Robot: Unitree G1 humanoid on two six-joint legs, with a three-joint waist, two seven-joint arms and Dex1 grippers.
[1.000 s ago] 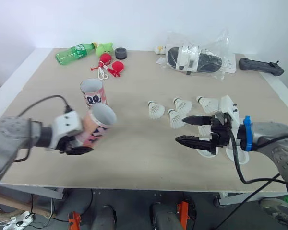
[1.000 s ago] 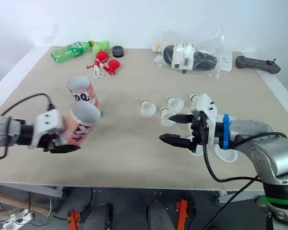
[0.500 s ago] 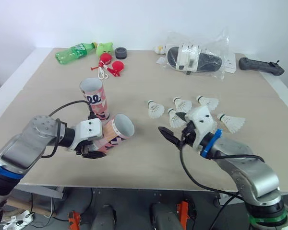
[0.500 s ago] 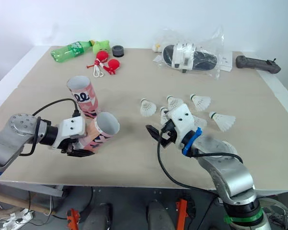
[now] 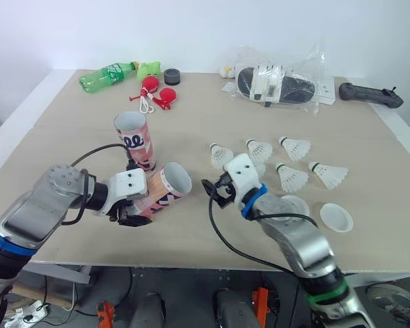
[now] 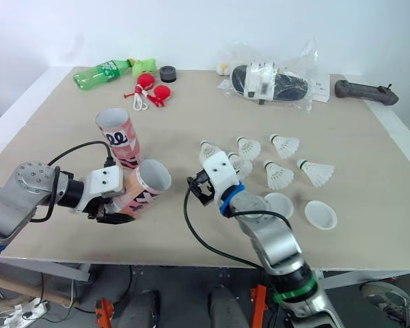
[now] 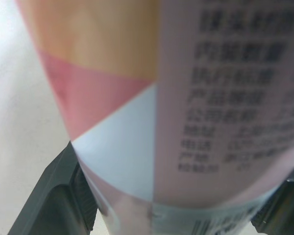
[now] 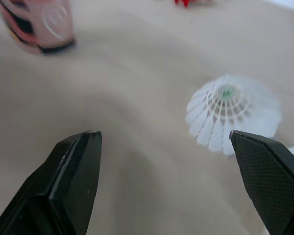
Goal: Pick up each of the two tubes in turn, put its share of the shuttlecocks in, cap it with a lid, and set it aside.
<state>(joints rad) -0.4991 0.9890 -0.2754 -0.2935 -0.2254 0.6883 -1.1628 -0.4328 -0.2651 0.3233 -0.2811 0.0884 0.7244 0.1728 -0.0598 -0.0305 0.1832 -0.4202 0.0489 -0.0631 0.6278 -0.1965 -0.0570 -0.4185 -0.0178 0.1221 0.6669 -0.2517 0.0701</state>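
Wrist views: left fingers (image 7: 59,193) clamp tube (image 7: 186,98); right fingers (image 8: 73,181) apart, shuttlecock (image 8: 230,115) ahead

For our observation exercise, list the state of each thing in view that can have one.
Left tool: shut on tilted pink cardboard tube.
Right tool: open, empty.
Upright pink cardboard tube: uncapped.
Two white round lids: lying flat, unused.
White feather shuttlecocks: loose, outside tubes.
Green plastic bottle: lying sideways.

Robot test lab: wooden table (image 5: 68,133), plain white wall (image 5: 191,31), loose cords (image 5: 19,316) on the floor.
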